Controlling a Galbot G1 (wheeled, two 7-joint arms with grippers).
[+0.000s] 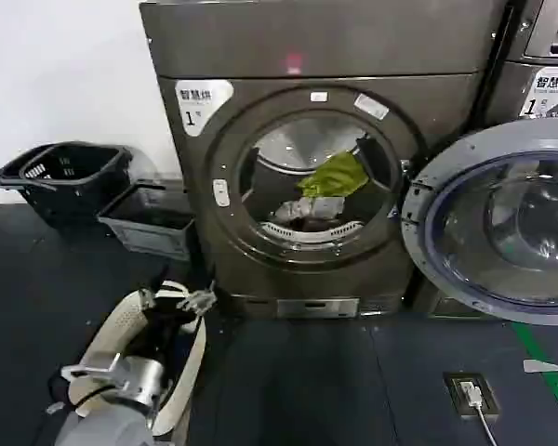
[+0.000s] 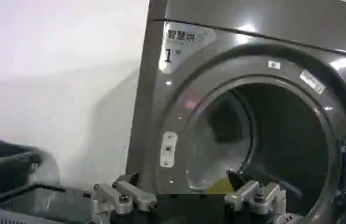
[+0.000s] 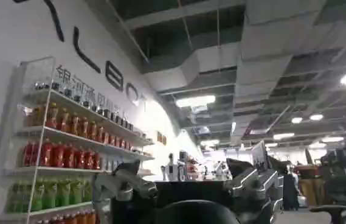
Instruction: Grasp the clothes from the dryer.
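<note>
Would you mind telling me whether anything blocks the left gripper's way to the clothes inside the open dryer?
Nothing visible does. The glass door is swung aside to the right, so the bronze-grey dryer's porthole is clear; the lime-green garment and white-grey cloth lie exposed. The open left gripper faces the opening.

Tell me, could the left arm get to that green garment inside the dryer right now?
Probably yes: the dryer door hangs wide open, the green garment lies exposed, and the open left gripper faces the porthole.

— What are we counting inside the bronze-grey front-loading dryer (image 1: pixel 316 158)?
— Two pieces: one lime-green garment (image 1: pixel 336 174), one small white-grey cloth (image 1: pixel 307 210).
— And beside it?
— Two dark plastic baskets (image 1: pixel 65 177).
</note>
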